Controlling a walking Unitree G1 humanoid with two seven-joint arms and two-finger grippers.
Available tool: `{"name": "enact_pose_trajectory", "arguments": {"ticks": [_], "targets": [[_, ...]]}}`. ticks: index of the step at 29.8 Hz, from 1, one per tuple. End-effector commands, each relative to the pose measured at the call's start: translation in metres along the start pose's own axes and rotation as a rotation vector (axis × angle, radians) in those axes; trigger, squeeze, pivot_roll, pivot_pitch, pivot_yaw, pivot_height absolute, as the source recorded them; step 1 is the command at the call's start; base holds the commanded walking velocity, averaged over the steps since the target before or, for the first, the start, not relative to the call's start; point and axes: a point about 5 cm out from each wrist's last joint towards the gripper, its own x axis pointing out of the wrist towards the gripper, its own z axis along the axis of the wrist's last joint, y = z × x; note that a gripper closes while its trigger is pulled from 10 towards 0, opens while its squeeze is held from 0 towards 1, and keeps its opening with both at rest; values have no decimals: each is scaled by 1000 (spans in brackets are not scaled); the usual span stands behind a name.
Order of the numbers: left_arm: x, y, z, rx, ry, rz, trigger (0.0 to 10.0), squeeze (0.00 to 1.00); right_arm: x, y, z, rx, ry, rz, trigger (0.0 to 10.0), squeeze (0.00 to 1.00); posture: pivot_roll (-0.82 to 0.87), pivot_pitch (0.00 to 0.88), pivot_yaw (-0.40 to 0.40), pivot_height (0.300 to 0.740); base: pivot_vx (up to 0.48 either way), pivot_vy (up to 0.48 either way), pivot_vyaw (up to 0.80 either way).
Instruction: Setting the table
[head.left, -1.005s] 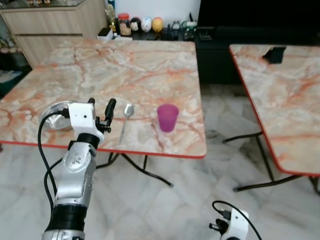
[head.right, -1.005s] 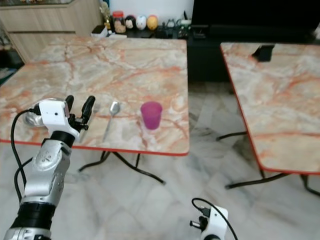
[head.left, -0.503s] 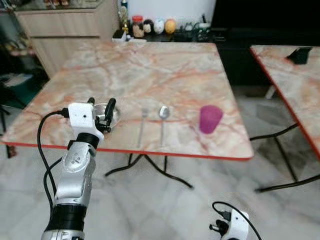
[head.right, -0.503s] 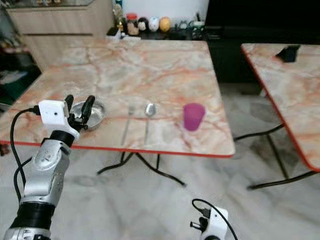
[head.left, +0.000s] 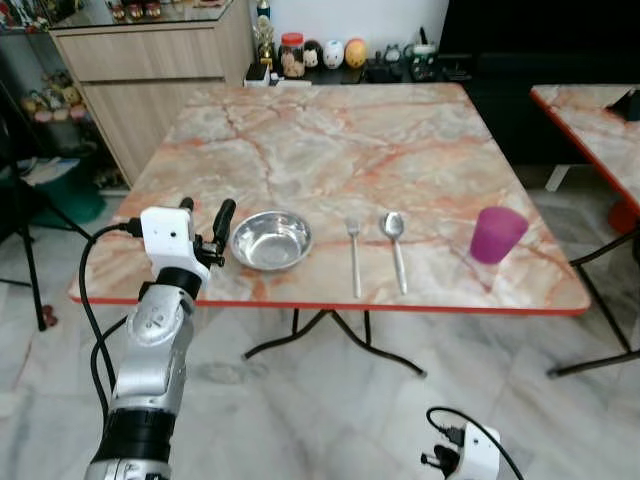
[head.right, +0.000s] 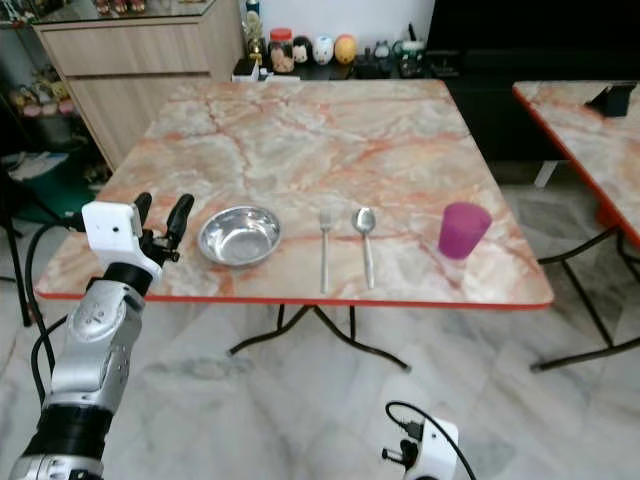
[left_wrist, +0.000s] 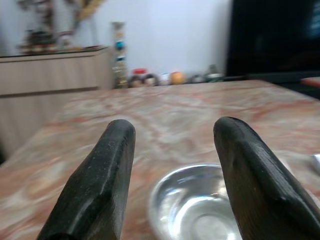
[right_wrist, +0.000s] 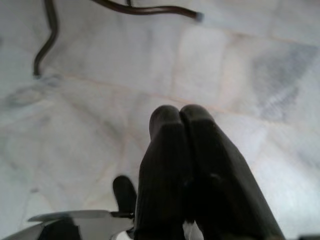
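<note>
I have the left gripper (head.left: 204, 222) raised at the near left corner of the marble table (head.left: 330, 140), its two black fingers (left_wrist: 95, 190) spread apart and holding nothing, aimed across the tabletop so the steel bowl (head.left: 271, 239) sits just beyond them in the left wrist view. I read that as a ready pose: wide enough to take the bowl's rim if I reach for it. To the right of the bowl the setting lies in a row along the near edge: a fork (head.left: 353, 257), then a spoon (head.left: 394, 247) just beside it, both with handles pointing toward me, and well to the right a purple cup (head.left: 496, 234) standing upright. That spacing looks deliberate, bowl at the left, cutlery in the middle, drink on the far right, so the place looks largely laid out already. The right gripper (right_wrist: 187, 165) hangs idle low by the tiled floor (right_wrist: 250, 75), fingers pressed together with nothing between them. Past the table's far edge, jars and small figurines (head.left: 330, 52) sit against the wall, beside a wooden cabinet (head.left: 150, 60).
</note>
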Motion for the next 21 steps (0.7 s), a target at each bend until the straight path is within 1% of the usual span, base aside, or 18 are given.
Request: {"name": "enact_pose_trajectory", "arguments": {"ticks": [1, 4, 15, 21], "targets": [[1, 1, 0, -1, 8, -15, 10000, 0, 0, 2, -2, 9, 10, 2, 10000, 0, 44, 0, 6, 736, 0, 0, 0], [0, 0, -1, -28, 13, -18, 10000, 0, 0, 1, -2, 10, 10, 1, 10000, 0, 45, 0, 5, 736, 0, 0, 0], [-3, -4, -6, -29, 39, -35, 10000, 0, 0, 1, -1, 6, 10, 4, 10000, 0, 50, 0, 0, 736, 0, 0, 0], [-3, -5, -7, -37, 49, -42, 10000, 0, 1, 4, 3, 4, -8, 12, 10000, 0, 49, 0, 1, 736, 0, 0, 0]]}}
